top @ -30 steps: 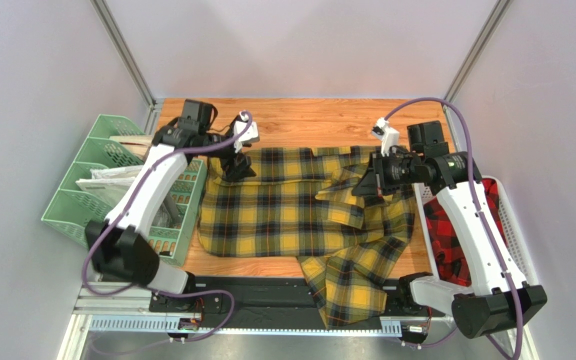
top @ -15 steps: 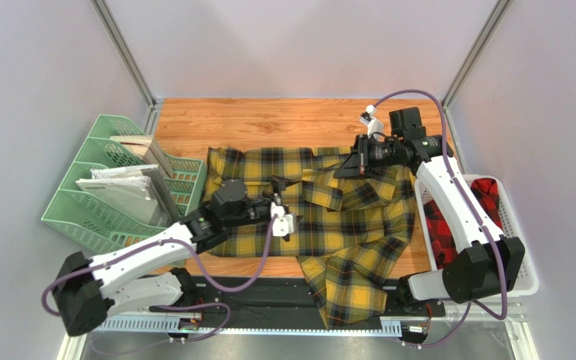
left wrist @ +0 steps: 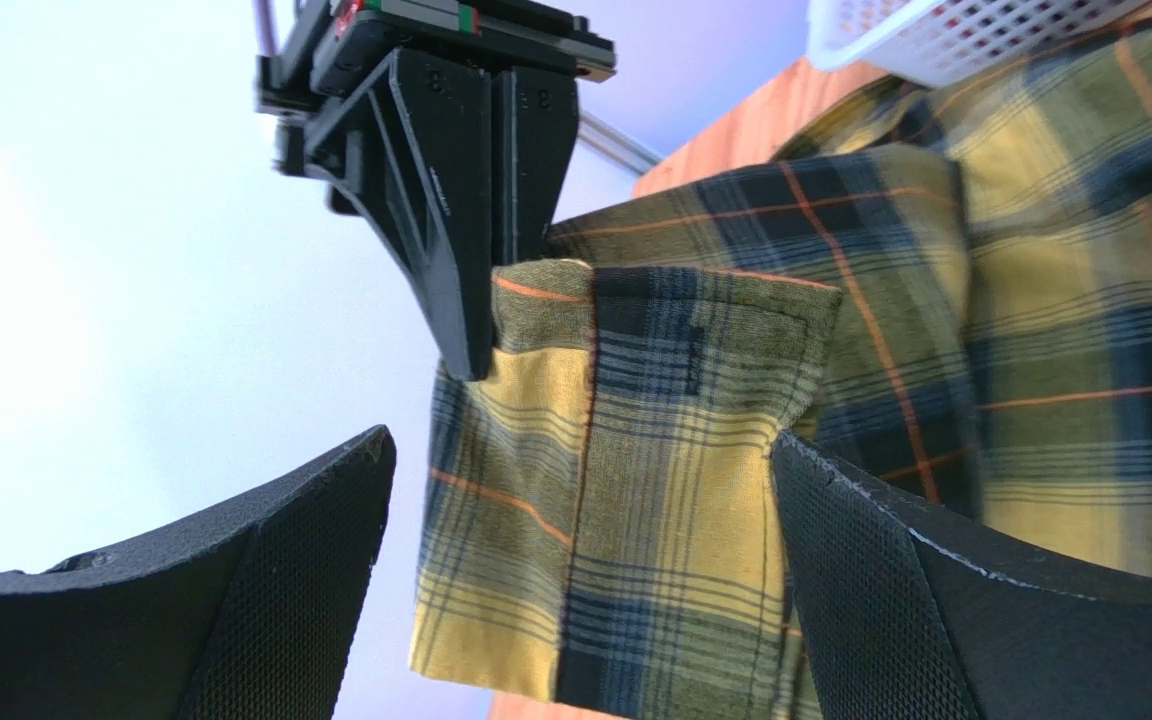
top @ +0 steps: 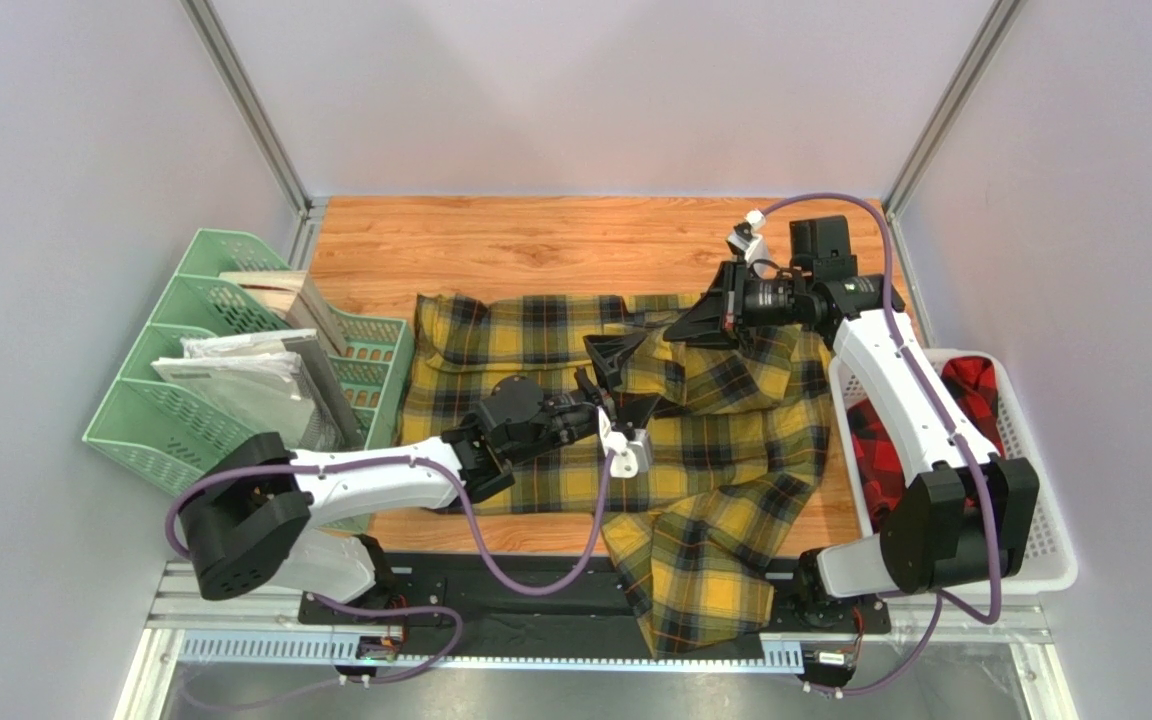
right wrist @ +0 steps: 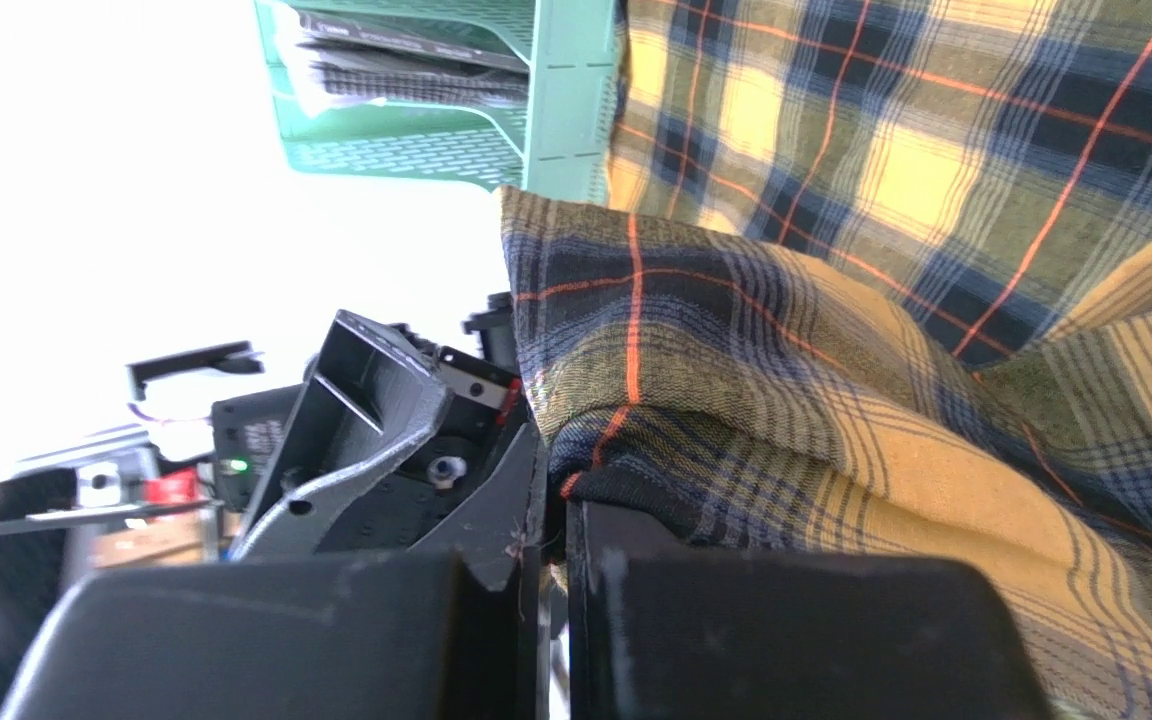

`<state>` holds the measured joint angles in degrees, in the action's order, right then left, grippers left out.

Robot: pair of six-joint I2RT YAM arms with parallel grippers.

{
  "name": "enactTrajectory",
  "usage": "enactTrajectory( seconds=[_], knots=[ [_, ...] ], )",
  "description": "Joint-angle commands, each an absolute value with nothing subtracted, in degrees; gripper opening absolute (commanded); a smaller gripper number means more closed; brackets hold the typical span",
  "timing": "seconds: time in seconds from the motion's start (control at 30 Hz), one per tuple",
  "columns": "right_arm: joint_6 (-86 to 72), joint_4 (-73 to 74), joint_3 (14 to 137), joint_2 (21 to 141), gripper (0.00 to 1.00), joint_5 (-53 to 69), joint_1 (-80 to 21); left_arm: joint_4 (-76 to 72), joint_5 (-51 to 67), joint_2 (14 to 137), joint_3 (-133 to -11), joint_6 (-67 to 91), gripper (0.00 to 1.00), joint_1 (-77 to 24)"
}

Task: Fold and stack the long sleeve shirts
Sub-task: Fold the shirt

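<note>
While a lifted cuff (left wrist: 657, 360) of the yellow-and-black checked shirt (top: 717, 435) is clamped in the tightly closed right pincer (top: 683, 324), the left pincer (top: 620, 380) is held fully spread near it, at its seven o'clock, with nothing gripped. From the left wrist, the hanging cuff is seen framed between the two spread fingers (left wrist: 282, 585); contact with them cannot be made out. The rest of that shirt is spread over the wooden table (top: 567, 240), one sleeve draped off the near edge at six o'clock. At three o'clock, the red-and-black checked shirt (top: 880, 480) is bundled inside a white basket (top: 1051, 525). At nine o'clock, green file trays (top: 139, 413) are set.
</note>
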<state>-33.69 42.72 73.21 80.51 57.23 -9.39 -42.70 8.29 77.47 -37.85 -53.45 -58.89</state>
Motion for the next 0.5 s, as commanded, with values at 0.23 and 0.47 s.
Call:
enactTrajectory(
  seconds=[0.23,0.47],
  knots=[
    [-42.5,35.5,71.8,80.7,0.00,64.1,-6.5,-48.5,11.1,77.3,-33.7,-61.9,0.99,-59.0],
    [-45.7,33.6,69.3,79.7,0.00,66.9,-6.4,-57.4,7.0,85.1,-34.7,-68.0,0.99,-59.0]
  ],
)
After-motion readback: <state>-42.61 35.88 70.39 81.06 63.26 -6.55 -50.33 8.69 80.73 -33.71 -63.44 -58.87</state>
